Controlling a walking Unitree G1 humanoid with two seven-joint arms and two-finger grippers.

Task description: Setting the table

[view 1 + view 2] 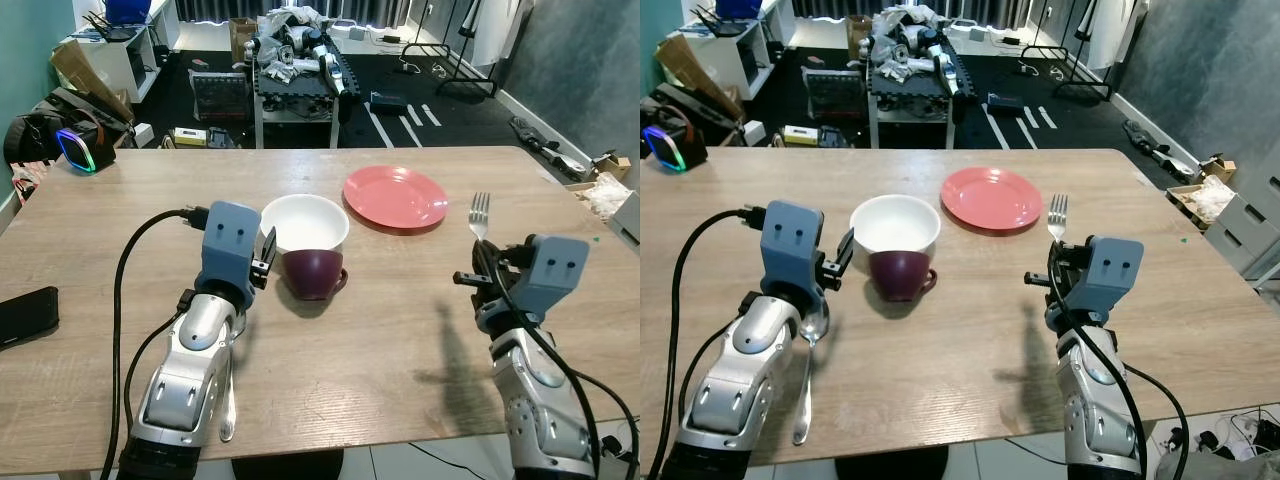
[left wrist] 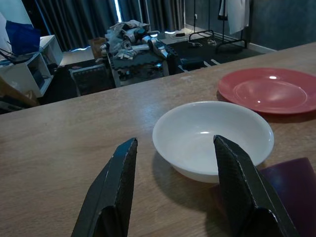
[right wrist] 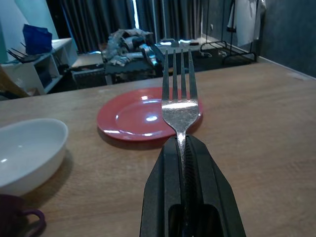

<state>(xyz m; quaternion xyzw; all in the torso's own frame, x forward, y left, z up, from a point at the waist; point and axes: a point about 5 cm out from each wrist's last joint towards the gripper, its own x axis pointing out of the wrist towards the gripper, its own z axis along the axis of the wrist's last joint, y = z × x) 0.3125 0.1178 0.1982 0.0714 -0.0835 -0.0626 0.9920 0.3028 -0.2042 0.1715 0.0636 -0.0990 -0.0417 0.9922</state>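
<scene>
A silver fork [image 1: 479,214] stands out forward above the wooden table [image 1: 380,340], its handle clamped in my right gripper [image 1: 481,262], which is shut on it; the tines [image 3: 179,89] point toward a red plate [image 1: 395,197]. Left of the plate sits a white bowl [image 1: 304,222], with a purple mug [image 1: 313,273] touching its near side. My left gripper [image 1: 267,252] is open just left of the mug, its fingers [image 2: 116,182] aimed at the bowl and holding nothing. A spoon [image 1: 807,345] lies on the table beside my left forearm.
A black phone [image 1: 25,315] lies at the table's left edge. Beyond the far edge are a cluttered cart [image 1: 295,60], a bag with a glowing ring [image 1: 75,150] and cables on the dark floor. Bare table stretches in front of the plate.
</scene>
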